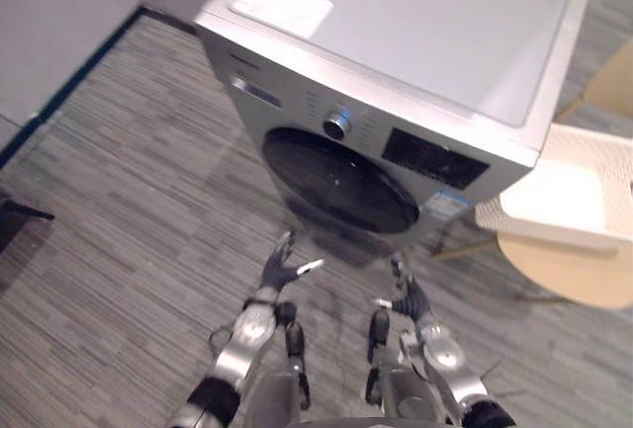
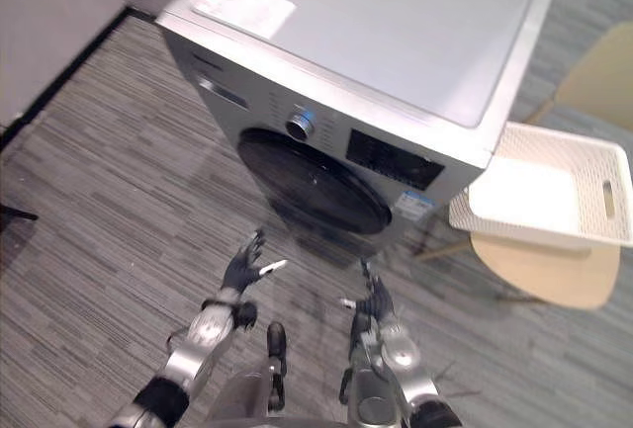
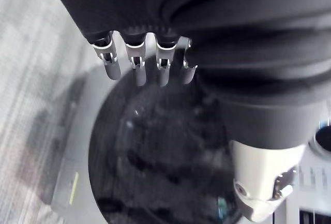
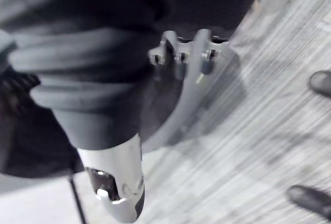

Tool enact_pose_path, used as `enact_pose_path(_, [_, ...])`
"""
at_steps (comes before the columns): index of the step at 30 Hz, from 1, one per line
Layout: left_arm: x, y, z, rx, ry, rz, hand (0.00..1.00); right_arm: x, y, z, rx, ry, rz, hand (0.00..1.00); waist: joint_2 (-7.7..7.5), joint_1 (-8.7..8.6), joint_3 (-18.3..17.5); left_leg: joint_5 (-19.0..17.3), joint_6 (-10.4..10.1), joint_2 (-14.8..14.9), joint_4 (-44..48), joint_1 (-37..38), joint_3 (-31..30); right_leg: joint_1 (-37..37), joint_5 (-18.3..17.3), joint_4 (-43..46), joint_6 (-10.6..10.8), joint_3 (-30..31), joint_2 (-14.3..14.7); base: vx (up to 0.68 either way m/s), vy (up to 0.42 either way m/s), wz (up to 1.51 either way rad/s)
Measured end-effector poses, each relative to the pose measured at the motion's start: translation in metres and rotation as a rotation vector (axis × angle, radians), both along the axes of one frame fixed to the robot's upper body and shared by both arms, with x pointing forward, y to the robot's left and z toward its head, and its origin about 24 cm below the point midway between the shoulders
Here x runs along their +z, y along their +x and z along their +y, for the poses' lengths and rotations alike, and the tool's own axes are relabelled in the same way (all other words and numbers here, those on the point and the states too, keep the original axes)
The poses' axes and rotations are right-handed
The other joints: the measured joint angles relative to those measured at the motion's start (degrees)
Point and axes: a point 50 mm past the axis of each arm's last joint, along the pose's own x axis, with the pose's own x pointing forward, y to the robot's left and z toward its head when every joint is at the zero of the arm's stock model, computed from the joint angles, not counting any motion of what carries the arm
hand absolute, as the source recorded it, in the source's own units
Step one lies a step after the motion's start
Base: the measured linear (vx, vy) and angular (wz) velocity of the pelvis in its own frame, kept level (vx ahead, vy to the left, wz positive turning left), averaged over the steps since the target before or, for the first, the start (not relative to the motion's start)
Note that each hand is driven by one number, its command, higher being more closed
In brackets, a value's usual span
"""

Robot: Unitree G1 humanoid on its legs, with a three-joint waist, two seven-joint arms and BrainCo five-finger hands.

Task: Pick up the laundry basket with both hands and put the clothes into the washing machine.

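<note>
Left hand (image 2: 240, 270) and right hand (image 2: 376, 301) hung empty, fingers spread, before the washing machine (image 2: 396, 42) and its shut door (image 2: 312, 183). The white laundry basket (image 2: 480, 209) sat on a wooden chair seat (image 2: 539, 275), overhanging its machine-side edge. Judged light, stiff plastic; best gripped by both end walls, at the handle slot (image 2: 605, 199) and opposite.

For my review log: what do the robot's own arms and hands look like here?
The left arm and right arm are silver-grey, built of rounded segments. The left hand and right hand look alike: a dark ribbed cover wraps the back and wrist, a row of slim silver fingers extends past it, and a thicker silver thumb sits apart. No markings are legible.
</note>
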Motion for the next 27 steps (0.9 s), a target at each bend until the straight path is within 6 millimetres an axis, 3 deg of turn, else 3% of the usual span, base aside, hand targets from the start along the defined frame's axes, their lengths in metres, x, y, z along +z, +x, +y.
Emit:
enact_pose_path(2, [-0.010,-0.018,0.007,0.024,-0.022,0.046,0.00,-0.002,-0.001,-0.007,-0.008,-0.042,0.028,0.00,1.10,1.17,-0.7,-1.4,1.7,0.2,2.0,-0.9,1.2,1.9,-1.8,1.4,0.5,-4.8,-1.3,0.05,0.068,1.23])
enact_pose_path(4, [-0.016,-0.028,0.007,0.083,-0.077,0.078,0.00,0.001,0.006,-0.011,-0.014,-0.071,0.019,0.00,1.95,1.96,-1.4,-1.3,2.4,2.6,2.8,-1.5,11.0,3.4,-3.4,2.3,1.7,-9.2,-2.8,0.08,0.070,1.36])
enact_pose_path(5, [-0.019,-0.031,0.010,0.127,-0.100,0.091,0.00,0.006,0.015,-0.014,-0.031,-0.077,-0.006,0.00,2.32,2.89,-2.0,-0.8,5.0,4.8,4.6,-2.1,20.0,3.6,-4.5,3.7,2.6,-11.6,-4.4,0.17,0.151,1.32])
enact_pose_path(6, [-0.028,-0.040,0.019,0.172,-0.096,0.138,0.00,0.012,0.023,-0.017,-0.061,-0.083,-0.034,0.00,2.36,4.03,-2.8,-0.7,4.8,5.1,5.5,-2.0,24.0,3.5,-5.7,5.8,3.8,-13.7,-6.0,0.15,0.148,1.11])
enact_pose_path(8, [-0.038,-0.050,0.036,0.233,-0.070,0.190,0.00,0.019,0.032,-0.018,-0.087,-0.068,-0.071,0.00,1.52,4.82,-3.3,-1.3,4.1,3.4,6.6,-2.6,22.4,4.8,-5.7,6.0,4.5,-15.2,-7.6,0.24,0.161,0.83])
enact_pose_path(10, [-0.050,-0.066,0.053,0.303,-0.038,0.267,0.00,0.021,0.033,-0.017,-0.112,-0.043,-0.082,0.00,0.14,5.76,-3.8,-4.9,4.9,1.8,10.3,-2.8,21.7,6.4,-7.3,8.9,7.1,-17.2,-10.3,0.24,0.152,0.71])
enact_pose_path(11, [-0.060,-0.080,0.062,0.336,-0.014,0.332,0.00,0.018,0.028,-0.019,-0.136,-0.035,-0.071,0.00,-0.44,5.49,-4.1,-7.8,5.2,0.7,12.7,-2.2,20.1,7.0,-9.6,14.9,9.0,-17.2,-13.5,0.28,0.148,0.77])
enact_pose_path(12, [-0.069,-0.091,0.063,0.336,0.013,0.402,0.00,0.014,0.020,-0.026,-0.164,-0.037,-0.051,0.00,-0.61,5.40,-4.3,-10.2,5.8,-0.7,14.2,-0.8,18.1,6.2,-11.0,24.6,8.4,-16.0,-17.5,0.34,0.178,0.83])
enact_pose_path(13, [-0.073,-0.096,0.064,0.336,0.027,0.427,0.00,0.012,0.016,-0.028,-0.175,-0.038,-0.040,0.00,-0.70,5.31,-4.3,-11.2,6.1,-1.3,14.7,0.1,16.8,4.6,-10.8,30.9,6.8,-14.1,-19.4,0.29,0.171,0.86])
enact_pose_path(14, [-0.076,-0.101,0.067,0.333,0.054,0.457,0.00,0.008,0.008,-0.028,-0.184,-0.032,-0.024,0.00,-1.08,4.50,-4.4,-12.7,6.6,-1.9,15.1,1.5,14.3,-0.5,-11.0,43.2,3.9,-6.9,-20.8,0.31,0.123,0.93])
enact_pose_path(15, [-0.077,-0.105,0.074,0.333,0.080,0.474,0.00,0.006,0.005,-0.023,-0.185,-0.015,-0.015,0.00,-1.70,3.19,-4.7,-13.1,6.6,-1.7,14.5,2.7,11.8,-4.8,-15.1,50.4,3.5,-0.5,-17.6,0.32,0.096,1.00])
enact_pose_path(17, [-0.078,-0.106,0.078,0.343,0.100,0.483,0.00,0.005,0.003,-0.019,-0.184,-0.002,-0.012,0.00,-2.20,1.72,-4.6,-12.9,6.4,-1.7,12.2,5.5,8.6,-9.3,-18.1,52.0,1.9,2.8,-12.9,0.34,0.014,0.85])
enact_pose_path(18, [-0.077,-0.103,0.081,0.346,0.109,0.478,0.00,0.005,0.003,-0.019,-0.183,-0.003,-0.013,0.00,-2.07,1.60,-4.4,-12.9,6.4,-1.5,11.5,6.6,7.7,-10.5,-18.8,50.6,1.4,3.1,-11.4,0.40,-0.033,0.82])
enact_pose_path(20, [-0.075,-0.088,0.078,0.339,0.100,0.450,0.00,0.006,0.003,-0.024,-0.183,-0.015,-0.021,0.00,-1.57,0.50,-4.1,-12.8,6.2,-0.1,9.8,9.6,3.3,-14.2,-19.0,39.2,0.6,6.0,-4.1,0.39,-0.102,0.96])
enact_pose_path(21, [-0.074,-0.082,0.076,0.336,0.097,0.439,0.00,0.007,0.003,-0.026,-0.185,-0.016,-0.022,0.00,-1.42,0.13,-4.0,-12.8,6.1,0.3,9.8,10.0,2.3,-15.2,-18.7,36.0,0.7,7.3,-2.7,0.45,-0.195,1.33])
enact_pose_path(22, [-0.071,-0.071,0.072,0.327,0.086,0.412,0.00,0.006,0.002,-0.028,-0.188,-0.018,-0.020,0.00,-1.36,-0.95,-3.4,-13.0,4.1,1.0,9.7,11.3,-0.2,-16.4,-15.2,28.0,1.3,10.9,-0.4,0.46,-0.232,1.33])
enact_pose_path(24, [-0.068,-0.065,0.072,0.323,0.086,0.388,0.00,0.002,-0.007,-0.027,-0.194,-0.016,0.005,0.00,-3.21,-1.36,-3.4,-14.8,0.5,0.5,10.0,13.3,-2.1,-16.0,-6.5,20.1,1.4,14.7,-0.1,0.48,-0.297,1.38])
enact_pose_path(25, [-0.070,-0.064,0.069,0.333,0.076,0.390,0.00,-0.002,-0.014,-0.029,-0.201,-0.015,0.030,0.00,-3.44,-1.02,-3.1,-16.5,-1.9,2.0,12.6,14.1,-3.9,-16.4,-3.3,25.5,-1.6,13.6,-0.2,0.40,-0.305,1.05])
enact_pose_path(27, [-0.070,-0.066,0.066,0.358,0.063,0.391,0.00,0.002,-0.012,-0.027,-0.207,0.001,0.005,0.00,-2.29,-0.50,-2.5,-15.7,-3.2,4.0,20.9,10.2,-4.2,-15.3,-6.7,26.5,-2.8,11.1,0.6,0.34,-0.296,0.65])
